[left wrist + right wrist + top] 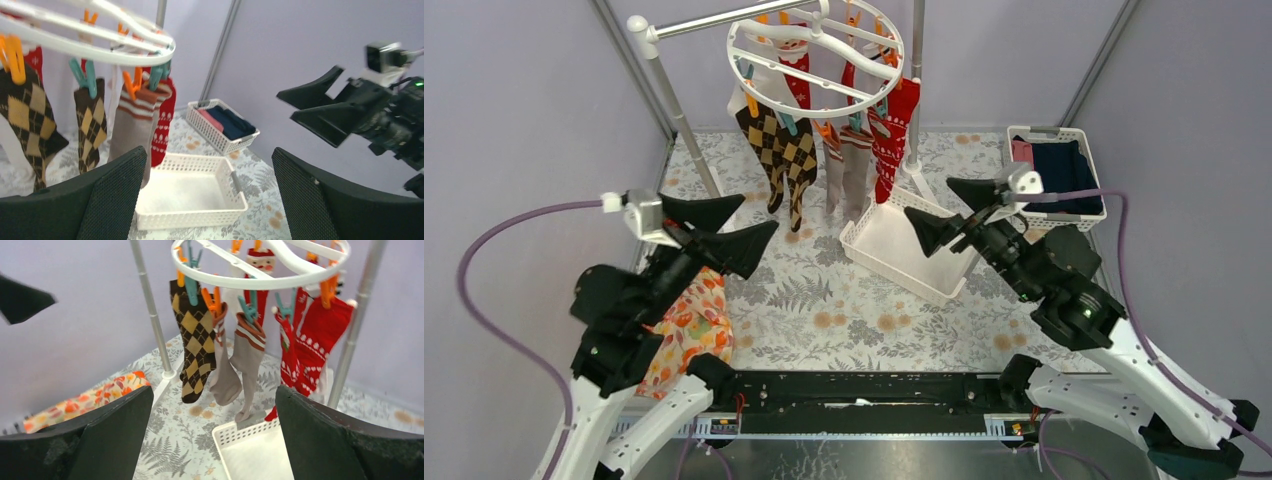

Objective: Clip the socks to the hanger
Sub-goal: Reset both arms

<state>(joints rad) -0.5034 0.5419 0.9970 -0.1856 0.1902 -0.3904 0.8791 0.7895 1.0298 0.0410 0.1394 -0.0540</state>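
Socks [789, 165] hang from the hanger [260, 284], the round white ring with orange and teal clips, at the far side of the surface [824, 310]. Each sock is gripped at its cuff by one clip, so the foot falls straight down and does not fold on itself. I count an argyle pair, a taupe pair with striped cuffs [247, 355] and red Christmas ones [894, 140]; more may be hidden behind these. The ring hangs from the grey pole [686, 130], high enough that the toes stay above the cloth below.

The white basket [889, 265] stands just under the ring, on its right side. I see no sock in it, so I think the clipping is finished or nearly so.

The left claw [759, 214] is spread wide and holds nothing. The right claw [927, 198] is the same, wide and with nothing between its fingers. Both hover well apart from the ring and point toward it, one from each side, which leaves the socks free to hang without being pushed.

The orange floral cloth [689, 325] lies under the left arm, and the second basket [1056, 131] with folded navy and pink clothes sits at the far right. Neither belongs to this job, I believe.
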